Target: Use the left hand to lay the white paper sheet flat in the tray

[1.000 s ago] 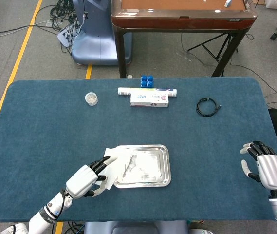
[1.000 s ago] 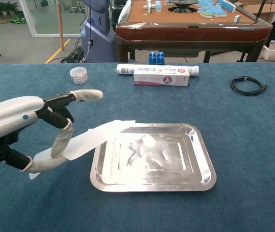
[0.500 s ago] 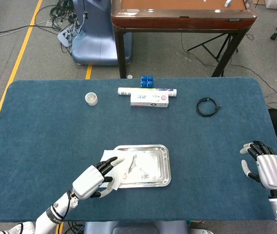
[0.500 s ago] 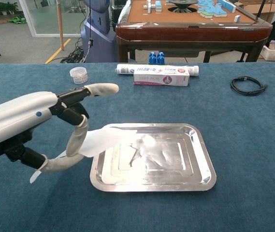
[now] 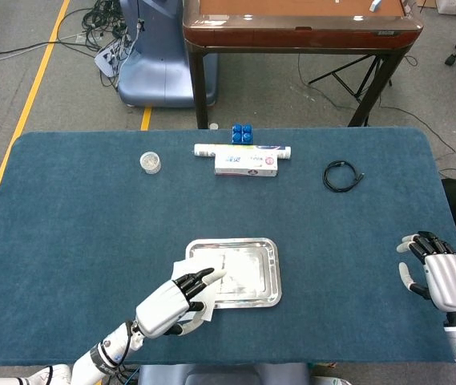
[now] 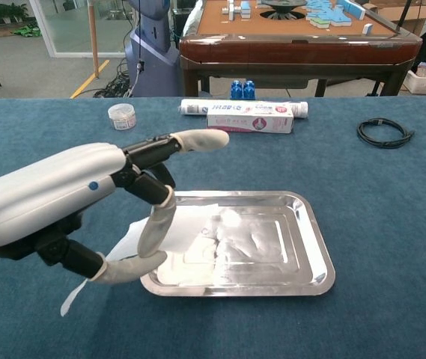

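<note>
The thin white paper sheet (image 6: 190,232) lies partly inside the shallow silver metal tray (image 6: 314,239), its near-left corner hanging over the tray's left rim onto the blue desk (image 6: 392,209); it looks light, limp and easily creased, best handled at that overhanging edge. The left robot hand (image 6: 85,206) holds that edge between thumb and a finger, though it hides the contact and the sheet's left part. The right robot hand (image 5: 436,273) hovers empty, fingers spread, far right of the tray.

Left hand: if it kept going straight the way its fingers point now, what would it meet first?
The left hand points up and right across the tray, holding the paper over its near-left edge. Straight on, it would probably pass over the tray floor and well above the tray's far rim, meeting nothing nearby.
</note>
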